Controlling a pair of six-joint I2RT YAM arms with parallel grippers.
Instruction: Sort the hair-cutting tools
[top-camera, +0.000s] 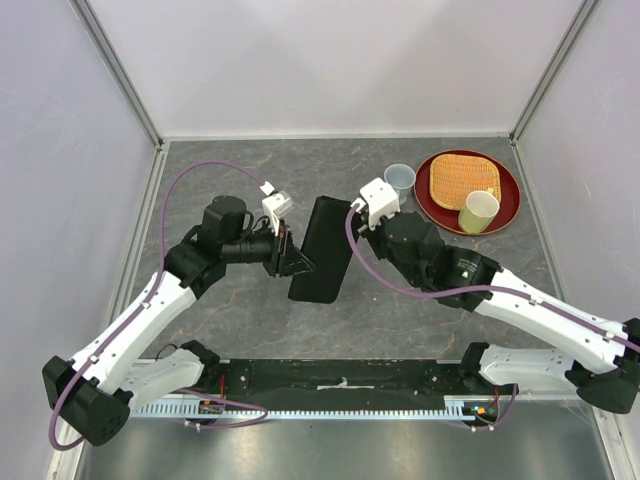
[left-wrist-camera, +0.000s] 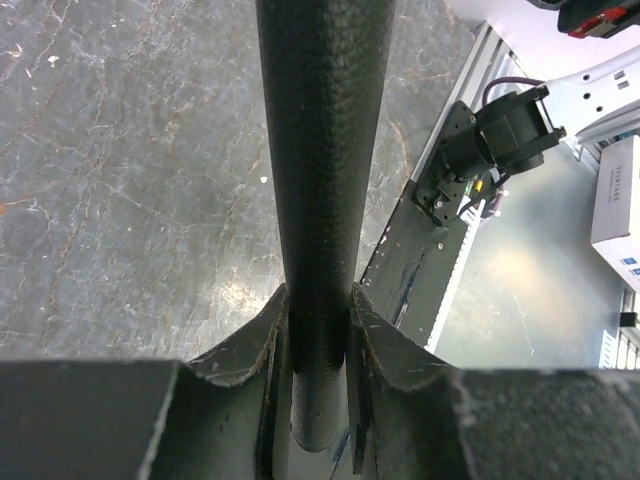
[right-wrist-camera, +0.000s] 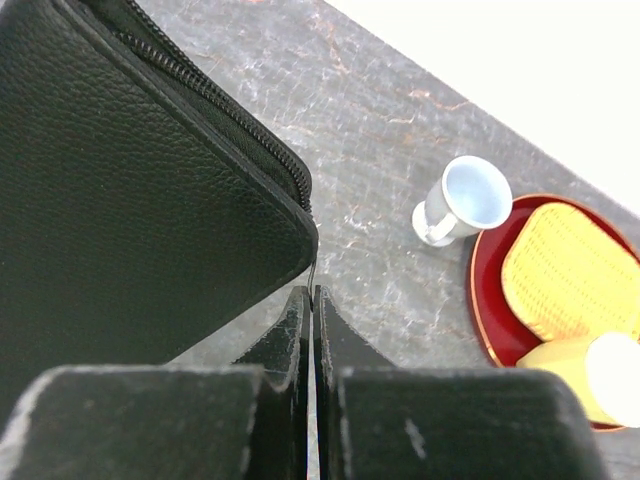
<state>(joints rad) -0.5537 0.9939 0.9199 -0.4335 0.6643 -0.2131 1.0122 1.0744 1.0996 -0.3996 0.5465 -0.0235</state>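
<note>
We are clamping the closed black case (top-camera: 325, 255), midway between the surface's (top-camera: 240, 175) side edges, in our left gripper (left-wrist-camera: 318, 318). Our right gripper (right-wrist-camera: 313, 305) is pressing together at its zipper (right-wrist-camera: 205, 98) corner. No combs or scissors are showing; we are aiming for a steady pull along the zipper.

The left gripper (left-wrist-camera: 318, 310) is clamped on a black case (left-wrist-camera: 320, 150), which is seen edge-on. Its pebbled spine runs straight up the middle of the view from between the two fingers (left-wrist-camera: 250, 340). Both pads press against its sides, and its rounded end pokes out below them. Grey marbled table (left-wrist-camera: 130, 180) fills the left side behind the case. On the right, a black rail (left-wrist-camera: 420, 270) runs along the table's edge. An arm's black joint (left-wrist-camera: 495, 140) with a cable stands at this rail, and a white box (left-wrist-camera: 618, 200) lies beyond it.
</note>
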